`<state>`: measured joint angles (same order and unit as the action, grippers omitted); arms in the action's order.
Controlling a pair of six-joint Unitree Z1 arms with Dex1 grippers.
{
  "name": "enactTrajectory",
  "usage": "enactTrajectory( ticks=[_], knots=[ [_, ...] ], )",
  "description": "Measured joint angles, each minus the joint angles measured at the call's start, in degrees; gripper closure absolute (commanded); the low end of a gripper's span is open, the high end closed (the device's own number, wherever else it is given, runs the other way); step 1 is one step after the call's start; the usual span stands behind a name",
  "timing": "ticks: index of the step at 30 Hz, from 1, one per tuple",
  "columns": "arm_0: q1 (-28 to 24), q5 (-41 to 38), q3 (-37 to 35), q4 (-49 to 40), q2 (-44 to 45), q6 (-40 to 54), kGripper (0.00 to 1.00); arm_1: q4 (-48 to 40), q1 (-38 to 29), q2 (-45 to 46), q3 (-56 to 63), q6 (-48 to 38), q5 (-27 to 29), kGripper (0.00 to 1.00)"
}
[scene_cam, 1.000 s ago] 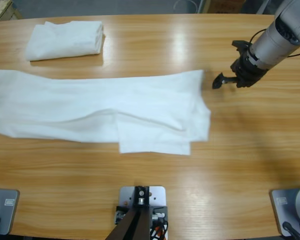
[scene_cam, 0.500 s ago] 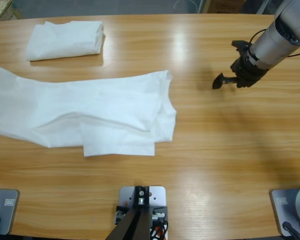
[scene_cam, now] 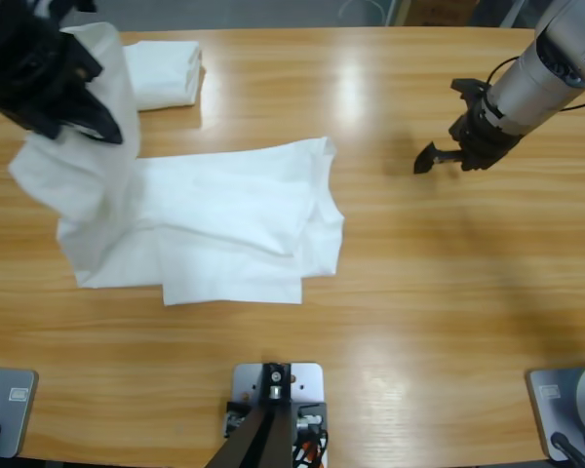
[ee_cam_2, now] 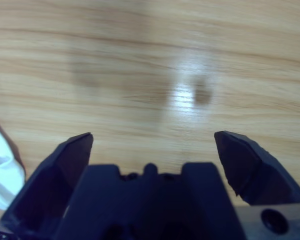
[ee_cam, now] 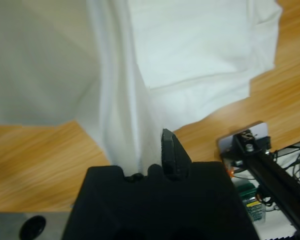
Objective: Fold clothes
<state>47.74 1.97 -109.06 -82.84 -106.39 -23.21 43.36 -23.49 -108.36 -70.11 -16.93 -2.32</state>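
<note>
Left tool (scene_cam: 73, 102) clamps one end of the white T-shirt (scene_cam: 234, 219) lifted above the table (scene_cam: 419, 292), rest lying mid-table, folded T-shirt (scene_cam: 166, 73) at the far edge, right tool (scene_cam: 447, 154) wide open, empty.

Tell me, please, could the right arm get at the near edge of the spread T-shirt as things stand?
Probably yes: the right gripper hangs open and empty over bare table, and nothing lies between it and the T-shirt, whose far end the left gripper holds.
</note>
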Motion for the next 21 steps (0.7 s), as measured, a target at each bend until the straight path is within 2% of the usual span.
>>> enactTrajectory(
  ticks=[14,21],
  knots=[
    [4.0,-4.1,-12.6,-0.3,-11.1,-1.2,1.0,0.0,0.0,-0.6,0.0,0.7,0.0,0.0],
    [5.5,-5.5,-15.1,-0.4,-15.1,-1.7,1.0,0.0,0.0,-0.6,0.0,0.8,0.0,0.0]
  ],
)
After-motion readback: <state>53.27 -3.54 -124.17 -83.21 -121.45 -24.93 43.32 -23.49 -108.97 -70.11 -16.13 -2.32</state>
